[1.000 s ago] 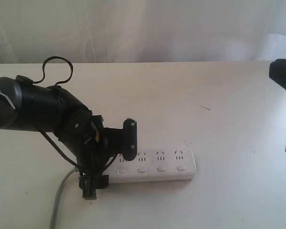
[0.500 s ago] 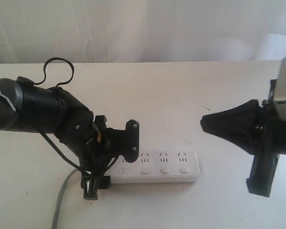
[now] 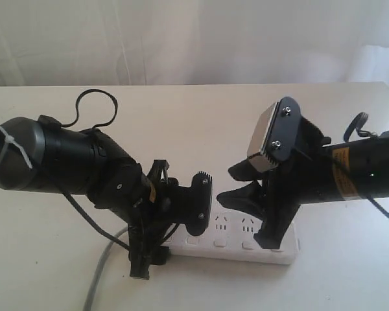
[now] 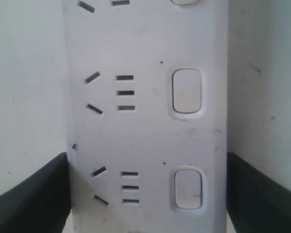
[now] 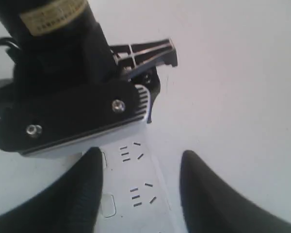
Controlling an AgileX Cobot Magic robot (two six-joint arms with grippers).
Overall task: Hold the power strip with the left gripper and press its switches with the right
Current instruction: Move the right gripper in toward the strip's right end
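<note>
The long flat white plastic power strip lies left to right across the lower centre. The all-black left gripper pinches its left end across the width. The black-fingered right gripper, spread, hangs over its small white switches.

The right tool has arrived over the power strip.

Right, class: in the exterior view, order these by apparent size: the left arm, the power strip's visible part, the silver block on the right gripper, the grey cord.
1. left arm
2. power strip, partly hidden
3. silver block and grey cord: not ranked; the cord is longer but thinner, the block perhaps nearer the camera.
</note>
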